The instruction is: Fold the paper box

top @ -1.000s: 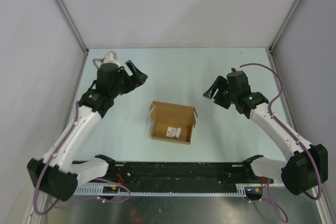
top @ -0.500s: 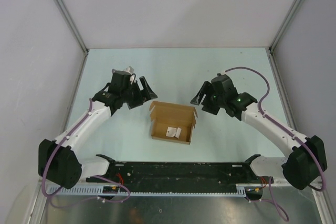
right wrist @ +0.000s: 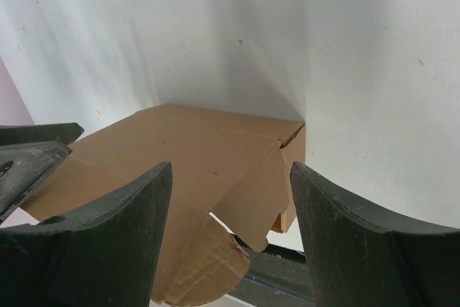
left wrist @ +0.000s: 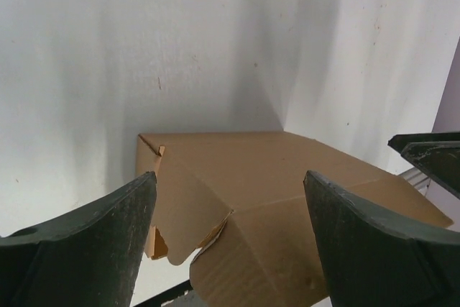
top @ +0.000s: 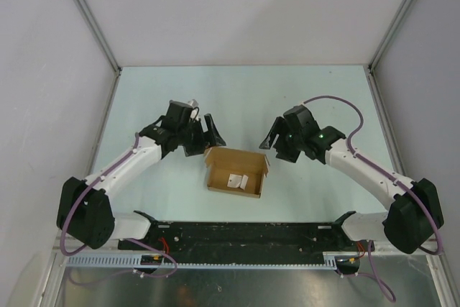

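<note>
The brown paper box lies in the middle of the table with its lid flap open and a small white label inside. Its far corners carry loose side flaps, seen in both wrist views. My left gripper stands open just beyond the box's far left corner, jaws wide with nothing between them. My right gripper stands open at the far right corner, also holding nothing. My left gripper touches the cardboard.
The pale table is bounded by grey walls at the back and sides. A black rail carrying the arm bases runs along the near edge. Each wrist view catches the other gripper's fingers at its edge.
Both arms have swung inward from the table's sides and now flank the box's far corners. Both grippers stayed open. The box has not moved.
</note>
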Motion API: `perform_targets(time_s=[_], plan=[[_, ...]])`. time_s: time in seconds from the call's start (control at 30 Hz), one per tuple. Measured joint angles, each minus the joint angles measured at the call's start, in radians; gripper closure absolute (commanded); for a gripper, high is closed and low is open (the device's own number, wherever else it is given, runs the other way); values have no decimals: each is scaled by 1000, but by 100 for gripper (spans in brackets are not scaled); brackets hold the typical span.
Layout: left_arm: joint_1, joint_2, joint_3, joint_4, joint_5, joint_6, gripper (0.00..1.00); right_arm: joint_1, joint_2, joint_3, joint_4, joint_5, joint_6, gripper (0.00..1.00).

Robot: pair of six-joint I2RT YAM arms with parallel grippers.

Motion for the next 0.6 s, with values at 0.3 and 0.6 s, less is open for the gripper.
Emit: perform_targets(time_s=[0.3, 0.6], plan=[[-15, -52, -64, 0, 10, -1, 13, 14, 4, 1, -10, -51, 5, 28], [-15, -138, -119, 0, 36, -3, 13, 21, 3, -14, -9, -123, 24, 27]])
